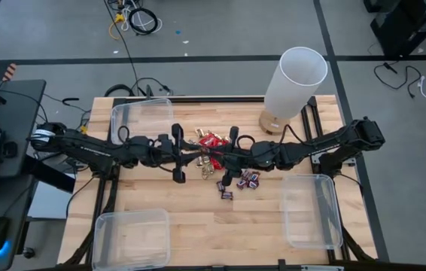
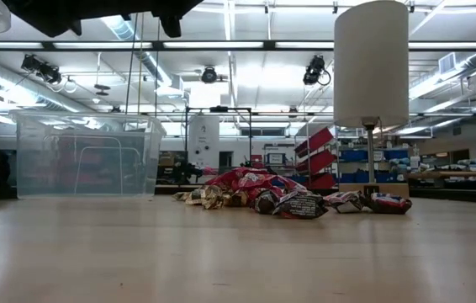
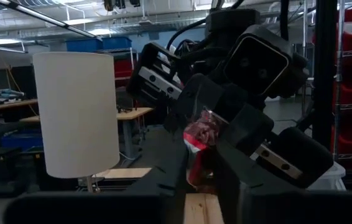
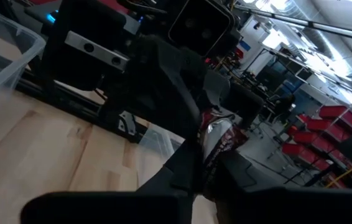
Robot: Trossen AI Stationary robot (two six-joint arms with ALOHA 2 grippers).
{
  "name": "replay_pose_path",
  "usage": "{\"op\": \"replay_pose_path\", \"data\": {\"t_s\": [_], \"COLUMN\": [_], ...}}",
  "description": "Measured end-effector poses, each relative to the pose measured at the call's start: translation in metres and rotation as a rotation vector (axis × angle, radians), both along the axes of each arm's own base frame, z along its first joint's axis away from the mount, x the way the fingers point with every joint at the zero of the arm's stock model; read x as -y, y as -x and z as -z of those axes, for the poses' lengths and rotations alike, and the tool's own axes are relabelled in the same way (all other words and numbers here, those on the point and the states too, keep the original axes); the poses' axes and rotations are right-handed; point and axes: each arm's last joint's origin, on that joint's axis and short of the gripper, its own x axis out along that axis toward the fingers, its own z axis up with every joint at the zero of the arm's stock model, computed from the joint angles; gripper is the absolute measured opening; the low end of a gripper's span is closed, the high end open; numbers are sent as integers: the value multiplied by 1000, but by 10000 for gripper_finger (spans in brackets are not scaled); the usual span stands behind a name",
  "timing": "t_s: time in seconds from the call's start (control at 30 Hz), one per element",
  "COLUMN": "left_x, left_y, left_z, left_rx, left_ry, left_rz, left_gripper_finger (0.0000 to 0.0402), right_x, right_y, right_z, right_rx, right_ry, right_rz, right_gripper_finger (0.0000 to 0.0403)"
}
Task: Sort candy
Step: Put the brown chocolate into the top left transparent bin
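Observation:
The candy lies in a loose pile (image 1: pixel 232 177) mid-table, seen low as red, gold and dark wrappers (image 2: pixel 280 198). Above it my two grippers meet tip to tip, both level: the left gripper (image 1: pixel 196 156) comes from the table's left, the right gripper (image 1: pixel 219 158) from its right. One shiny red packet (image 3: pixel 199 134) is between them, clear of the table, and both grippers are shut on it. In the low view only the arms' dark undersides show at the top edge. My left gripper has the red packet's nearer end (image 3: pixel 194 171) between its two fingers, coming level from the table's left. The packet is lifted clear, high above the pile. My right gripper pinches the packet's other end (image 4: pixel 216 140) between its two fingers, level from the table's right, facing the left gripper.
Three clear bins stand around the pile: far left (image 1: pixel 141 120), near left (image 1: pixel 130 237), near right (image 1: pixel 311 211). A white-shaded lamp (image 1: pixel 292 83) stands at the far right on a wooden foot. Bare wood lies along the near edge between the bins.

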Motion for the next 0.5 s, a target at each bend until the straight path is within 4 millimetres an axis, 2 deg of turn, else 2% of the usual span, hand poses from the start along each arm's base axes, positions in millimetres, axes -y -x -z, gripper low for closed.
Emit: {"op": "replay_pose_path", "data": {"t_s": [0.17,0.5], "left_x": [-1,-1], "left_y": [0,6], "left_z": [0,-7], "left_rx": [-1,19], "left_ry": [5,4], "left_rz": [-16,-20], "left_gripper_finger": [22,17], "right_x": [-4,-16], "right_y": [1,7], "right_z": [1,1], "right_rx": [-6,-18], "right_ry": [11,61], "right_rz": [53,239], "right_gripper_finger": [67,104]}}
